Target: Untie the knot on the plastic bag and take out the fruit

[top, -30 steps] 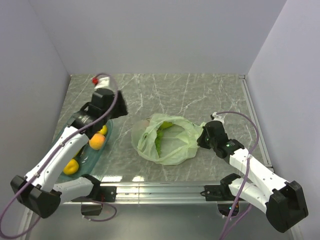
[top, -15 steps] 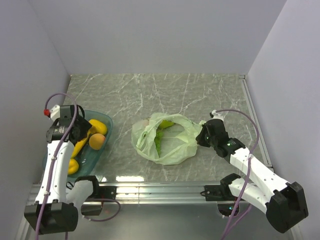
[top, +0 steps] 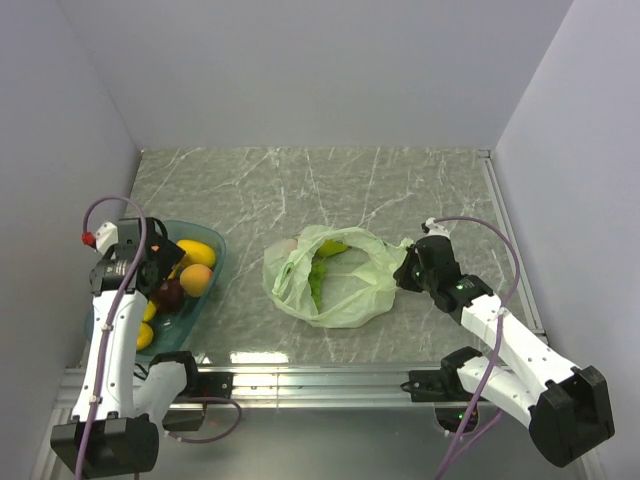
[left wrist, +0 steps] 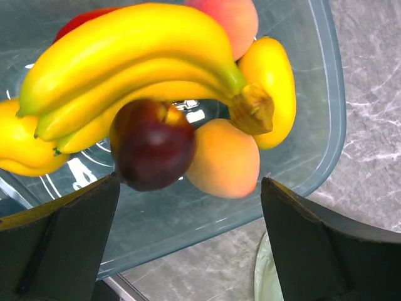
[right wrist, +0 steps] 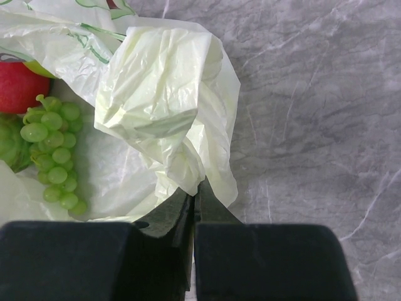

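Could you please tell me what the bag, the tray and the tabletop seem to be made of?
The plastic bag: thin pale-green film, translucent, finely creased. The tray: probably rigid clear plastic, bluish, glossy. The tabletop: polished grey stone look, white veins; real marble or laminate, I cannot tell.

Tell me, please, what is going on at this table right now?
Two robot arms are unpacking a plastic bag. The right pincer is shut on a fold of the bag, which lies open on the table. The left pincer hangs open over a blue tray, where a dark red apple lies beside bananas. Green grapes and a red fruit are in the bag.
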Controlling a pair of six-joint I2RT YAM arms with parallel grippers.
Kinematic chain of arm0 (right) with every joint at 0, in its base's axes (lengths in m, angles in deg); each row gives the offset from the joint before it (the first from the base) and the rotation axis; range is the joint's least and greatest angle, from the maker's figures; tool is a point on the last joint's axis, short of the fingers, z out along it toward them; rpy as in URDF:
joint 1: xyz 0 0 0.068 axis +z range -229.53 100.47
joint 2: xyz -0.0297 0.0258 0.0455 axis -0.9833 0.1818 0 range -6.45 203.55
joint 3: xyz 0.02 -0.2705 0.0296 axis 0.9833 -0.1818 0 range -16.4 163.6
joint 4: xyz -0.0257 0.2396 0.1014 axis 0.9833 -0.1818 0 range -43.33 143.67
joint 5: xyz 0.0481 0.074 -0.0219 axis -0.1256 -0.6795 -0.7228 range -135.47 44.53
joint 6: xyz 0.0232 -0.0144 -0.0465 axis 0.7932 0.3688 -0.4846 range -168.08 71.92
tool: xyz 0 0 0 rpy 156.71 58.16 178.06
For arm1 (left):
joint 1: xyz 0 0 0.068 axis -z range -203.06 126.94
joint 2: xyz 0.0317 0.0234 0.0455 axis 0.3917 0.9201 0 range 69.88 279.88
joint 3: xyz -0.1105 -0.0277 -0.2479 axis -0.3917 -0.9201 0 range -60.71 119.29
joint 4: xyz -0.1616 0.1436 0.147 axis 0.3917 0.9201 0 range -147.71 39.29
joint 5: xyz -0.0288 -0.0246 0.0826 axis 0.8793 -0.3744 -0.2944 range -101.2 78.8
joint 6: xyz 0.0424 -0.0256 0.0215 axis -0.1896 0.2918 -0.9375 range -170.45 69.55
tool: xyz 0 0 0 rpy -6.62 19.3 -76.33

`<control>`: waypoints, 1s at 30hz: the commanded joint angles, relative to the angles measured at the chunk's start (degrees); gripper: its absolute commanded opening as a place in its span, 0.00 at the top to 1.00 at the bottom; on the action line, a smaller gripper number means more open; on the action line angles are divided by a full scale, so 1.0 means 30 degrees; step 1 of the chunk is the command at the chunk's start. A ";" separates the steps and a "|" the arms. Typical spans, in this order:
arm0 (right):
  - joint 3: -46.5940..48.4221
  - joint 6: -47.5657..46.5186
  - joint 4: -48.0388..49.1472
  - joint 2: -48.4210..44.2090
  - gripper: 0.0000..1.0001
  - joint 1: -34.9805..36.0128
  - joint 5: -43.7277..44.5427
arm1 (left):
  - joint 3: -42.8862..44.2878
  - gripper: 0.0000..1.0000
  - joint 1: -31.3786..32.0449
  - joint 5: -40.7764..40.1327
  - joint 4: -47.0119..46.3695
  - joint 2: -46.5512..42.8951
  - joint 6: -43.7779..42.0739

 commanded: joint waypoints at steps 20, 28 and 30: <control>0.0309 -0.0263 -0.0016 -0.0825 1.00 -0.0182 0.0403 | 0.4206 0.04 1.5035 0.2763 -0.7922 0.3098 -0.1024; 0.0338 -0.0205 -0.0251 -0.1088 1.00 -0.0182 0.0433 | 1.0068 0.08 2.1955 -0.0426 -0.6491 1.0867 -0.4568; 0.0280 -0.0176 -0.0281 -0.1147 1.00 -0.0182 0.0521 | 1.1443 0.10 2.2454 -0.0813 -0.5435 1.2738 -0.4892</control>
